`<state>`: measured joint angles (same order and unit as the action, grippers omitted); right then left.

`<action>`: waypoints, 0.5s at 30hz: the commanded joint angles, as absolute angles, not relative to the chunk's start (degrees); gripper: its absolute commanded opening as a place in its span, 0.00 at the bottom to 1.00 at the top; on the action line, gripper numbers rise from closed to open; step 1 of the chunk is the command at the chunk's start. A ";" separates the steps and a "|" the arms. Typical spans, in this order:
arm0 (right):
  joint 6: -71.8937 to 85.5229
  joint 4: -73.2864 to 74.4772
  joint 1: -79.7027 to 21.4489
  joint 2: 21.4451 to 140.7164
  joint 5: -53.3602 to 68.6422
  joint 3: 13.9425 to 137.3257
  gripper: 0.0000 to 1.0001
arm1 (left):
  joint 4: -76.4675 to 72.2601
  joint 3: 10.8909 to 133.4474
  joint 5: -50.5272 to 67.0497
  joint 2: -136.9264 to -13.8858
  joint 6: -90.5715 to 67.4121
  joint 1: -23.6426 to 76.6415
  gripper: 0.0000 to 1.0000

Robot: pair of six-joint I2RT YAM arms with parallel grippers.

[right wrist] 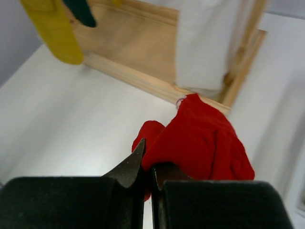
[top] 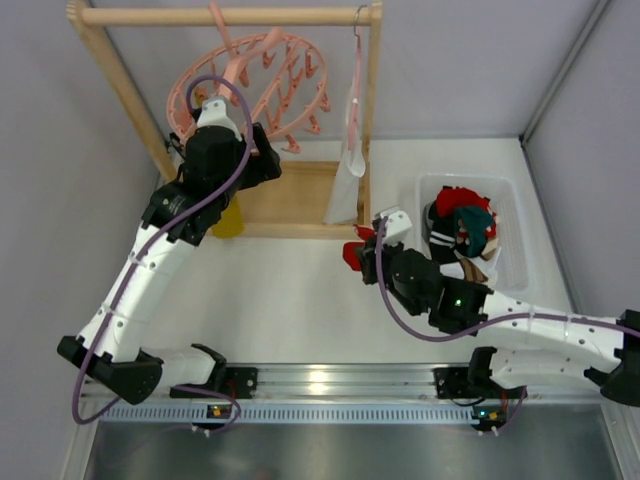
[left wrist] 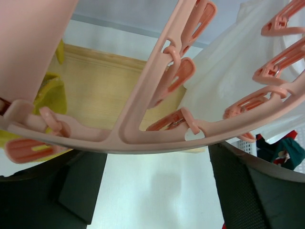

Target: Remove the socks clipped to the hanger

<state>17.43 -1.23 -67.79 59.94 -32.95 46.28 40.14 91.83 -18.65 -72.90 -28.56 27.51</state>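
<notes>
The round pink hanger hangs from the wooden rack's top bar. It fills the left wrist view, where the pegs in sight are empty. My left gripper is open at its lower left rim, and the rim crosses just past the fingertips. A mustard yellow sock hangs below that arm and shows in the left wrist view. My right gripper is shut on a red sock, well above the table in front of the rack. A yellow sock and a teal sock hang at the right wrist view's top left.
A clear bin at the right holds red, teal and striped garments. The wooden rack has a flat base. A white cloth hangs on a slim pink hanger at the rack's right post.
</notes>
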 commanded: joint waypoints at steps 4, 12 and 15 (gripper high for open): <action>17.40 23.43 -56.54 50.99 -42.54 51.23 0.00 | 37.53 90.18 -17.84 -68.12 -28.04 27.69 0.98; 17.40 30.76 -31.16 48.69 -32.12 55.37 0.00 | 37.88 83.33 -18.11 -58.90 -26.28 27.60 0.98; 17.49 30.24 -22.54 51.06 -26.65 56.07 0.00 | 39.63 81.48 -19.24 -56.70 -25.05 27.60 0.98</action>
